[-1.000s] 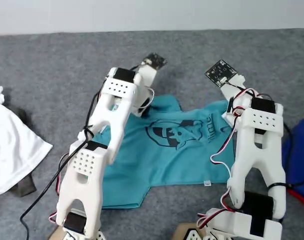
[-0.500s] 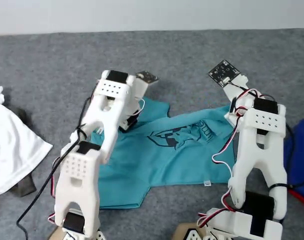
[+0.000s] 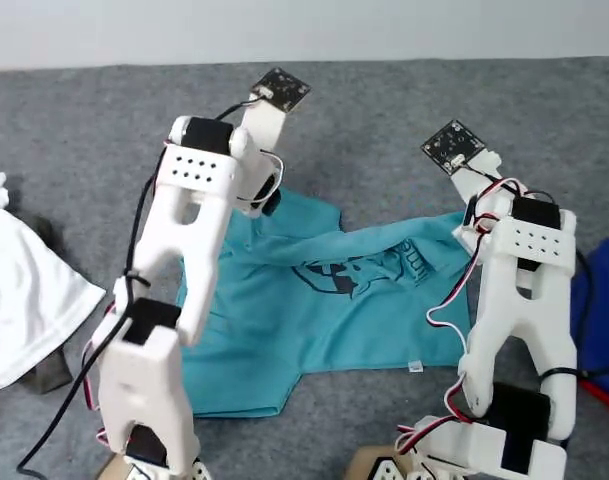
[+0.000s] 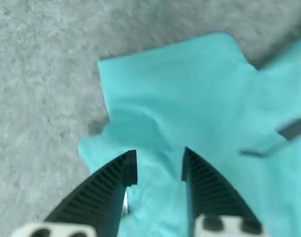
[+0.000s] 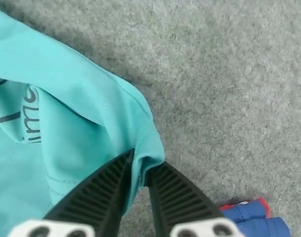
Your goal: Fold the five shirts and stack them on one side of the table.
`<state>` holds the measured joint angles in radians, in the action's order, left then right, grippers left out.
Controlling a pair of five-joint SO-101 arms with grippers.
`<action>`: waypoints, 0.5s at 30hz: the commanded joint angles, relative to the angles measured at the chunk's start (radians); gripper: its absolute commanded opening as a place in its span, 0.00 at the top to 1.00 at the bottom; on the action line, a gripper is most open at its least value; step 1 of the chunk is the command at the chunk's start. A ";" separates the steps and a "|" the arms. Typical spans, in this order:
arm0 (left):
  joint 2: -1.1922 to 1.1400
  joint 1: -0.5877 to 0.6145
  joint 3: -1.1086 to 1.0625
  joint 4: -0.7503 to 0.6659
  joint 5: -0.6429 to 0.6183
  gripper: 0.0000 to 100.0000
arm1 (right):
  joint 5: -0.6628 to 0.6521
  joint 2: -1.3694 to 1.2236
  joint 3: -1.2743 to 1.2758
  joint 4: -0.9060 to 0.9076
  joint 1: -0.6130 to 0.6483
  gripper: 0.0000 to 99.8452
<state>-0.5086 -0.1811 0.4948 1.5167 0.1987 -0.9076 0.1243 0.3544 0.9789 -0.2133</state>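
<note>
A teal shirt [image 3: 284,320] with a dark print lies spread on the grey table between the two arms. A raised wrinkle crosses its far part. My left gripper [image 3: 271,200] hovers over the shirt's far left corner. In the left wrist view this gripper [image 4: 159,165] is open, with the teal shirt [image 4: 190,89] below the gap and nothing pinched. My right gripper [image 3: 467,228] is at the shirt's far right edge. In the right wrist view it [image 5: 143,170] is shut on a bunched fold of the teal shirt [image 5: 66,98], holding that edge up.
A white shirt [image 3: 24,290] lies at the left edge on top of a dark cloth [image 3: 49,372]. A blue and red garment [image 3: 596,310] sits at the right edge, close to the right arm, and shows again as a blue corner [image 5: 249,217]. Bare grey table [image 3: 384,110] stretches behind the shirt.
The left arm swung left and rose, its gripper lifting off the shirt's far left corner. The shirt's far part bunched toward the front, squashing the print. The right arm barely moved.
</note>
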 commanded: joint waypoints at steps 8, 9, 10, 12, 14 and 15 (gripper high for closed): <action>-0.250 0.021 0.246 -0.126 -0.049 0.79 | 0.012 0.065 -0.014 -0.012 -0.008 0.99; -0.281 0.031 0.285 -0.126 -0.049 0.79 | 0.012 0.065 -0.014 -0.012 -0.008 0.99; -0.310 0.038 0.320 -0.126 -0.049 0.79 | 0.012 0.065 -0.014 -0.012 -0.008 0.99; -0.365 0.058 0.390 -0.117 -0.049 0.79 | 0.012 0.067 -0.014 -0.012 -0.008 0.99; -0.419 0.072 0.460 -0.094 -0.049 0.79 | 0.012 0.067 -0.014 -0.012 -0.008 0.99; -0.446 0.080 0.492 -0.083 -0.049 0.79 | 0.012 0.067 -0.014 -0.012 -0.008 0.99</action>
<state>-0.9291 -0.1212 0.8723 1.4108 0.1573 -0.9076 0.1243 0.3544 0.9789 -0.2133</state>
